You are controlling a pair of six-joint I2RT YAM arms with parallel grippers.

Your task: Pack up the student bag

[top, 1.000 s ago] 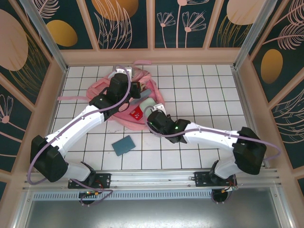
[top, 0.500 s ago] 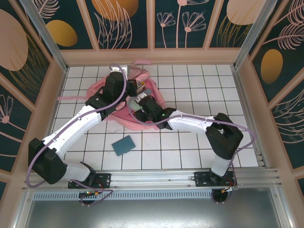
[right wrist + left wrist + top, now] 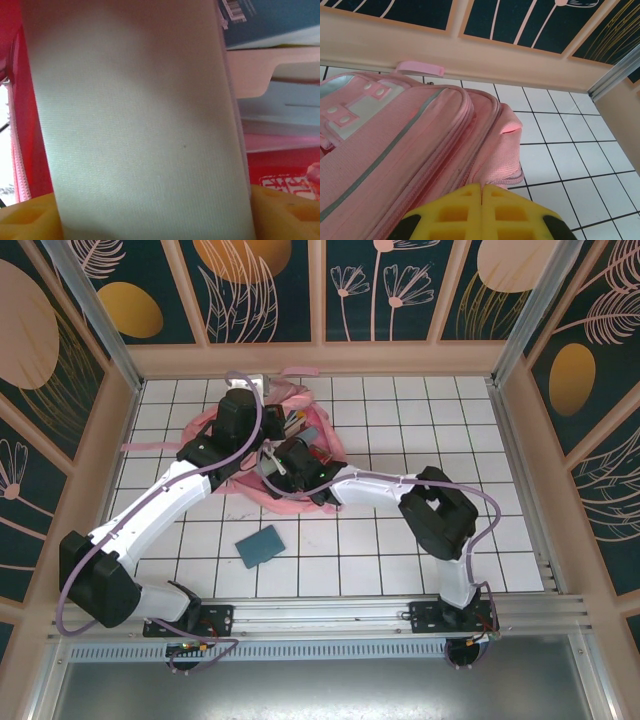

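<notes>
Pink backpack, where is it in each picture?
Top external: the large soft pink fabric backpack lies upper left of the middle, under both arms.
Left wrist: the backpack covers the left and middle.
Right wrist: what looks like the backpack's pink zipped edge runs down the far left.
Shared landmark: the white tiled table, on the right in the left wrist view.

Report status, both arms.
Left gripper shut on bag flap. Right gripper straddles pale case inside bag, grip unclear. Blue book unpacked on table.
</notes>
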